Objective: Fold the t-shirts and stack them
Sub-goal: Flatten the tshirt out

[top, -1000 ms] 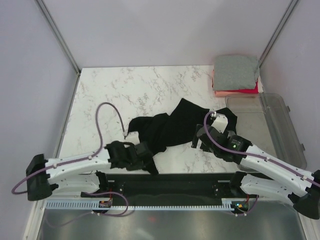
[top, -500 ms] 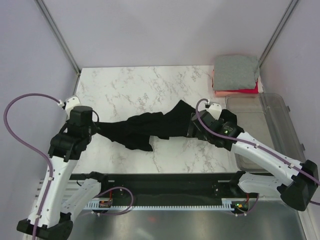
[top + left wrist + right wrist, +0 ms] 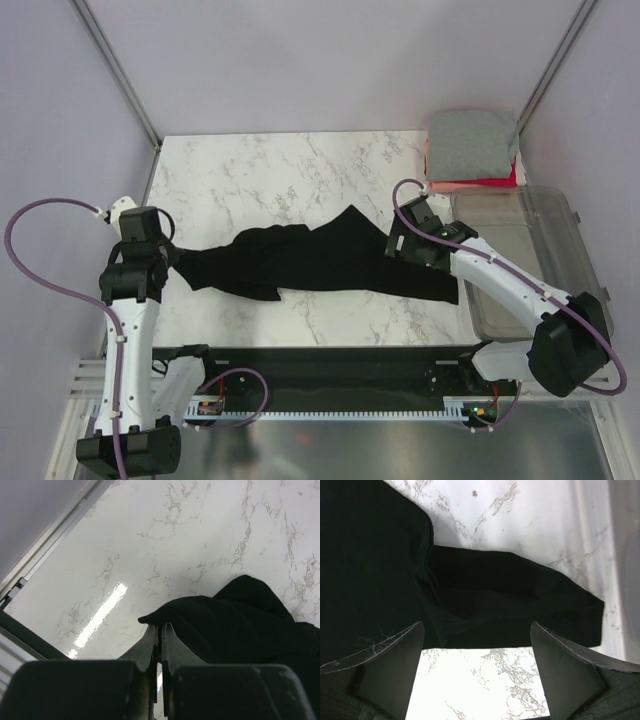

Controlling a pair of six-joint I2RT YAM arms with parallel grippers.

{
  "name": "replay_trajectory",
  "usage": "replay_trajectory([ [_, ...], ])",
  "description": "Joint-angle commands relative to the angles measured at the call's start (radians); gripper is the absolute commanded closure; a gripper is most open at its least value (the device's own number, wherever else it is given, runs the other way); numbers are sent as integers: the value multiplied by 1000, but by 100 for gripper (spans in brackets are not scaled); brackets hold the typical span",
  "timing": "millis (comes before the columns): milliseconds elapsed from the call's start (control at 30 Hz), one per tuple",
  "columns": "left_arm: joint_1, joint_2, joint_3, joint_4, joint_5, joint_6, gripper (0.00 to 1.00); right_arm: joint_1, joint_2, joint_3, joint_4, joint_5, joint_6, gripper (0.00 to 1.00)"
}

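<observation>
The black t-shirt (image 3: 320, 262) is spread out along the worktop (image 3: 280, 170). Its edge is clamped between the left fingers (image 3: 145, 652), while the right fingers (image 3: 385, 660) are held apart just above it.

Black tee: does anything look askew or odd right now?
Yes: the black tee lies bunched and twisted in a band across the table, not spread flat. The left gripper pinches its left end; nothing looks damaged.

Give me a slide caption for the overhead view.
Black t-shirt stretched across the marble table: left jaws shut on one end, right jaws open over the other.
</observation>
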Motion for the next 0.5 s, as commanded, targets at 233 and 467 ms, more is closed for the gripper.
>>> replay_trajectory([
  [233,10,-107,-186,131,123,-7,98,3,162,14,218,-148,-43,9],
  [467,10,-127,-203,151,148,8,98,-2,320,131,243,-125,-120,11],
])
